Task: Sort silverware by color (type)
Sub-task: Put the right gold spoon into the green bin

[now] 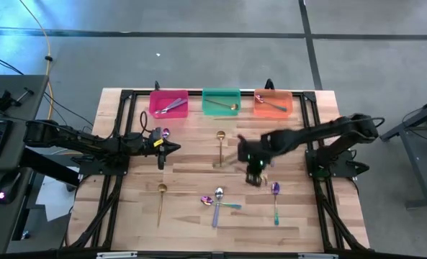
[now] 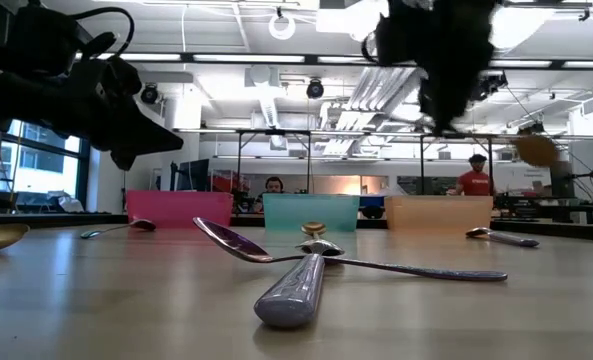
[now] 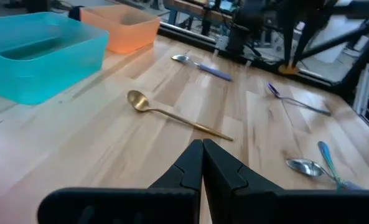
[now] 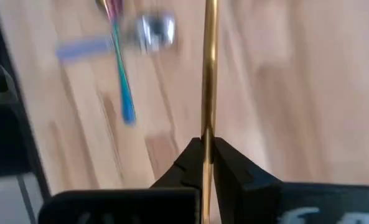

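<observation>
A gold spoon (image 4: 210, 68) is clamped by its handle between the fingers of the right gripper (image 1: 255, 173), held above the table's (image 1: 191, 180) middle right. Crossed lavender and teal-handled spoons (image 1: 217, 201) lie nearer. The left gripper (image 1: 167, 148), fingers together and empty, is seen left of center, near the pink bin (image 1: 168, 103).

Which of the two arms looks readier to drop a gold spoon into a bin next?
The right. Its tool is shut on a gold spoon above the table, so it only has to travel to the green bin, which holds a gold one. The left tool is shut, empty, nearer the pink bin.
</observation>
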